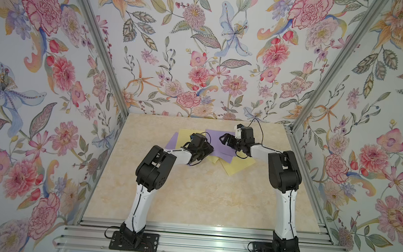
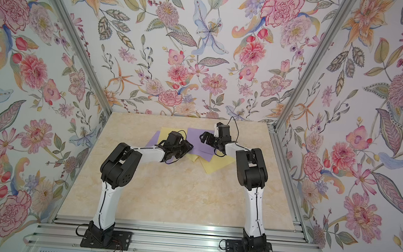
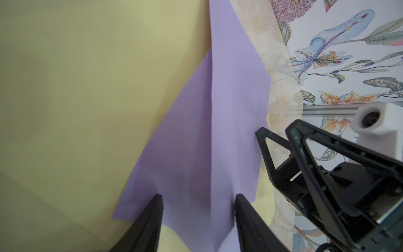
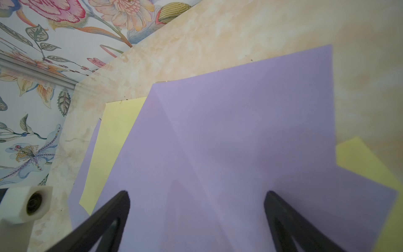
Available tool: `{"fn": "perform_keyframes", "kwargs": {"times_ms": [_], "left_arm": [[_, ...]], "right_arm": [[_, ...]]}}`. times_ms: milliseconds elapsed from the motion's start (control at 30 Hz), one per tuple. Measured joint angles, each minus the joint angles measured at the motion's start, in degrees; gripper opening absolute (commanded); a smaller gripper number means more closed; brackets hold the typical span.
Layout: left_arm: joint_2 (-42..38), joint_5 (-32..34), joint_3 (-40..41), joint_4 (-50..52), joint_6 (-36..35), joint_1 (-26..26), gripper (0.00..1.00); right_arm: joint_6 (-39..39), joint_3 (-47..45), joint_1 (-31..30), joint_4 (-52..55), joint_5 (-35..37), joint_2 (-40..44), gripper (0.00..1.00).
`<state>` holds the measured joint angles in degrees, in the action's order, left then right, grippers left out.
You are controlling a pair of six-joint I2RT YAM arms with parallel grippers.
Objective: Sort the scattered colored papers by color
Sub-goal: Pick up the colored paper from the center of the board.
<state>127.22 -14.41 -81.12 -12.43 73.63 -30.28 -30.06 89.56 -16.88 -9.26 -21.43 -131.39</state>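
Over the lavender paper (image 1: 212, 142), right gripper (image 1: 222, 140) points inward (jaws wide).

Our left hand (image 3: 198, 205) angles down, jaws partly apart; just beside it, our right hand (image 4: 196, 196) gapes wide.

Lavender papers (image 1: 213, 137), pale yellow papers (image 1: 240, 167)

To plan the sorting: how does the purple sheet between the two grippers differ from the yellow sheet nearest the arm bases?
The purple sheet lies on top; the yellow sheet lies under it, partly covered. The purple sheet sits farther back; the yellow sheet reaches nearer the front. Both are thin, plain sheets in one overlapping pile.
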Motion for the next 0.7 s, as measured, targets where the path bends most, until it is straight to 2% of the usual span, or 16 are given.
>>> {"fn": "perform_keyframes", "kwargs": {"times_ms": [133,267,333,567,700], "left_arm": [[0.1,0.3,-0.2,0.3,0.3,0.0,0.47],[0.1,1.1,0.0,1.2,-0.7,0.0,0.30],[0.1,1.3,0.0,1.7,-1.1,0.0,0.25],[0.1,1.3,0.0,2.3,-2.7,0.0,0.19],[0.0,1.3,0.0,2.7,-4.2,0.0,0.27]], "right_arm": [[0.0,-0.4,-0.2,-0.7,0.0,0.0,1.00],[0.0,-0.5,-0.2,-1.1,-0.1,0.0,1.00],[0.0,-0.5,-0.2,-1.1,-0.1,0.0,1.00],[0.0,-1.1,-0.3,-2.1,-0.3,0.0,1.00],[0.0,-1.2,-0.3,-2.4,-0.3,0.0,1.00]]}}
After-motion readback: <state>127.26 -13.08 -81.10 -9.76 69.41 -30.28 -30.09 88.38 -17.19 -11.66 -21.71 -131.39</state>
